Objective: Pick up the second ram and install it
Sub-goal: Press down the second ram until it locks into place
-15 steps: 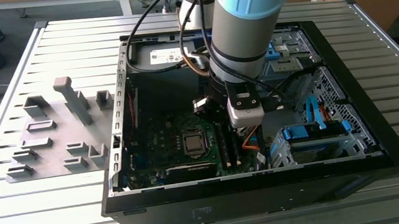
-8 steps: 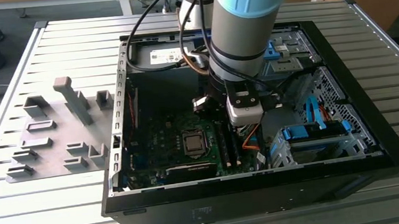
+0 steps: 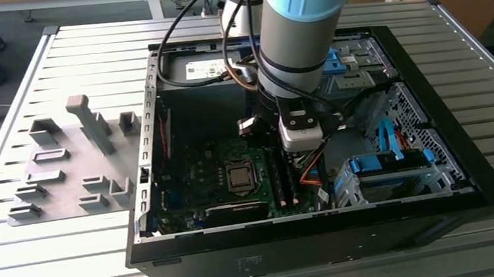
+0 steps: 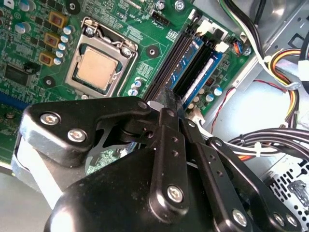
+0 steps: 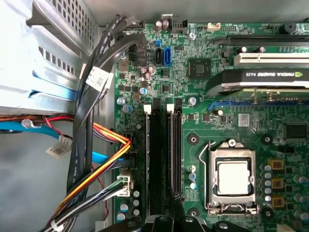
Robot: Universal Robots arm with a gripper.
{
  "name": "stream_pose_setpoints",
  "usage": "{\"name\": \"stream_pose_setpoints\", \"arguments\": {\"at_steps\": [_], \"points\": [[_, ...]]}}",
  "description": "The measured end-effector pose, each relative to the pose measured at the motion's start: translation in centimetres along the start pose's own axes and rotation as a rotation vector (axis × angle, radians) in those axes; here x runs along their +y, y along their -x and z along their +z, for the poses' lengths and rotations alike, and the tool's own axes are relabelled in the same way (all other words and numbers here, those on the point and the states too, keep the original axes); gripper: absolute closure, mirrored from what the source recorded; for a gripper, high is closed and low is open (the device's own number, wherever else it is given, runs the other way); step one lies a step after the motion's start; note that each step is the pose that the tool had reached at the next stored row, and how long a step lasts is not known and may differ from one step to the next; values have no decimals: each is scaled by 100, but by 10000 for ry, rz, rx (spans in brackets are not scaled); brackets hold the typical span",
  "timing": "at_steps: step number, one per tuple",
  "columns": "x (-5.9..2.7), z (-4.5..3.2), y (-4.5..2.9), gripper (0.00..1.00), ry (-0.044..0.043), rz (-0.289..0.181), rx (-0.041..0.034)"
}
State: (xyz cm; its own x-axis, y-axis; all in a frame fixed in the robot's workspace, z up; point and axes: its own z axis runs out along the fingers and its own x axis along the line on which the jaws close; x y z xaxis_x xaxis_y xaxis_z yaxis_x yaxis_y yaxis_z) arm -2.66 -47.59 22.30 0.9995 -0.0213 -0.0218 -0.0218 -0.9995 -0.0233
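The second ram, a long, thin blue circuit-board strip (image 5: 155, 164), is apparently standing in its motherboard slot under the black end effector (image 4: 170, 100), whose fingers are pressing together; seating is calling for straight downward pressure.

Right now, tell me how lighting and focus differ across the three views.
Exterior view: daylight on the slatted table, the case interior dim. Second wrist view: the black gripper close and soft, glare on its surface. First wrist view: the motherboard evenly lit and sharp.
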Motion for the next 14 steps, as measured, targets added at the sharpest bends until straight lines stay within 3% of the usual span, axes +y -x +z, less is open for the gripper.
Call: {"name": "stream_pose_setpoints", "arguments": {"at_steps": [5, 8, 9, 11, 14], "points": [[-3, 67, -1, 89, 32, 2, -11], [2, 57, 2, 89, 59, 2, -19], [-3, 53, 0, 89, 30, 1, -10], [-9, 17, -1, 89, -46, 0, 7], [-8, -76, 2, 89, -44, 0, -1]]}}
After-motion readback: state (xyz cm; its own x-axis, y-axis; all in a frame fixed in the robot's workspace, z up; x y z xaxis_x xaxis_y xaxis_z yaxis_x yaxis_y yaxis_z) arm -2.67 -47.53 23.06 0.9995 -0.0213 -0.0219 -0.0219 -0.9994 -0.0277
